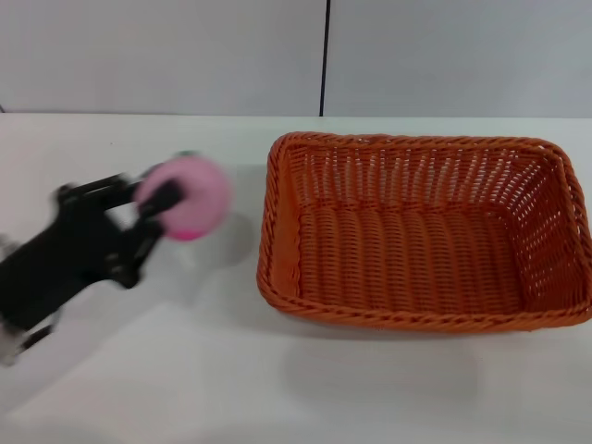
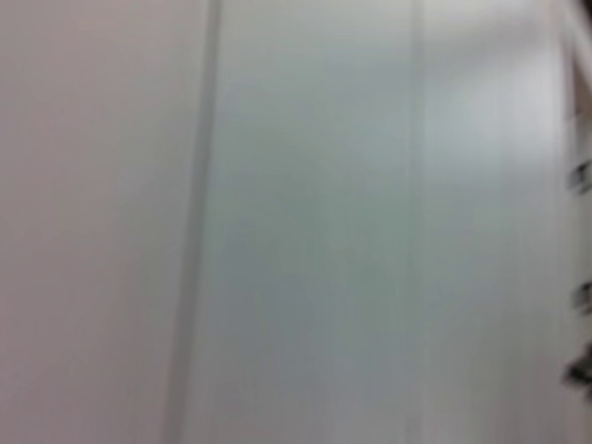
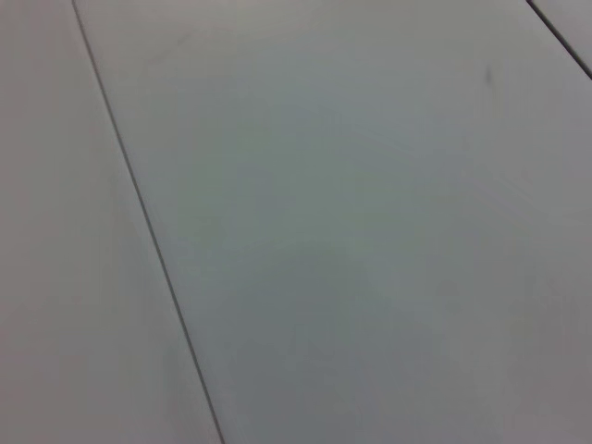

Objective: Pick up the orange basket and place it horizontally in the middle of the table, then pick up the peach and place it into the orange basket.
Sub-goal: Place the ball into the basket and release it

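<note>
Pink and round, the peach [image 1: 190, 196] is sitting clamped in the left end effector [image 1: 165, 205], lifted above the surface [image 1: 185, 370] just left of the orange basket [image 1: 421, 231]. We are judging it light, smooth and liable to slip, so the hold across its widest part suits it. We are seeing open room between peach and basket; the near braided rim is the edge to clear. We are not seeing the right end effector.

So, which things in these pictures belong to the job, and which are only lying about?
Belong to the job:
- orange basket, empty, on the table
- peach, held above the table by the left gripper, left of the basket

Lying about:
- nothing else; the right gripper is not in view
</note>
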You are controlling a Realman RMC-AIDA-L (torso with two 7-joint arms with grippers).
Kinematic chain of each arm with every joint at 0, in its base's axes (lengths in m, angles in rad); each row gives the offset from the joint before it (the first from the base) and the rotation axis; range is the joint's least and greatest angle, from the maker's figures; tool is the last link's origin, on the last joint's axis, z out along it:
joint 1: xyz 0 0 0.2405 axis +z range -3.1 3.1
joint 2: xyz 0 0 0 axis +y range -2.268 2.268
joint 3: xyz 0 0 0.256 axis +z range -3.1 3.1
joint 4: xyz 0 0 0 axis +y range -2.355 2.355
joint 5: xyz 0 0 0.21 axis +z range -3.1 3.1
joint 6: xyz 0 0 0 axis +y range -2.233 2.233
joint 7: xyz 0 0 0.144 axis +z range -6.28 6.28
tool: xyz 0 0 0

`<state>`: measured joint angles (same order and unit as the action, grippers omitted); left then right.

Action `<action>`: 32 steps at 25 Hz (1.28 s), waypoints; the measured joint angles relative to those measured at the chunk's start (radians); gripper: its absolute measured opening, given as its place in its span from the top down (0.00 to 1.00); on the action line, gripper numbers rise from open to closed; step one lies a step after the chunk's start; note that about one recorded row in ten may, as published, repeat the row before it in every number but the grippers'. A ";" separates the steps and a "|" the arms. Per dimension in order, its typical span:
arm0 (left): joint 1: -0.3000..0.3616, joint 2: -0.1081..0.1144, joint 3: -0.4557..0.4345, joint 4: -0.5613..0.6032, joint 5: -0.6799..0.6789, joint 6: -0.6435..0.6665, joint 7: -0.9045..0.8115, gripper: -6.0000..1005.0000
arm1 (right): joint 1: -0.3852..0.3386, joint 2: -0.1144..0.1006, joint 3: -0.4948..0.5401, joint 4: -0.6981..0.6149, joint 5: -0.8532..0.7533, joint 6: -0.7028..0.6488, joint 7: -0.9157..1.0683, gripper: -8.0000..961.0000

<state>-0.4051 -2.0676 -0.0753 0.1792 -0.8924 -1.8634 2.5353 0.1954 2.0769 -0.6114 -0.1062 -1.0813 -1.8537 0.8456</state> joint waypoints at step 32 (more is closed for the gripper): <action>-0.220 0.000 0.128 -0.402 0.001 0.435 0.030 0.36 | -0.010 -0.002 -0.001 0.036 -0.006 -0.005 -0.023 0.42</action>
<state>-0.6255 -2.0678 0.0524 -0.2228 -0.8916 -1.4279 2.5651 0.1850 2.0747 -0.6128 -0.0702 -1.0874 -1.8588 0.8221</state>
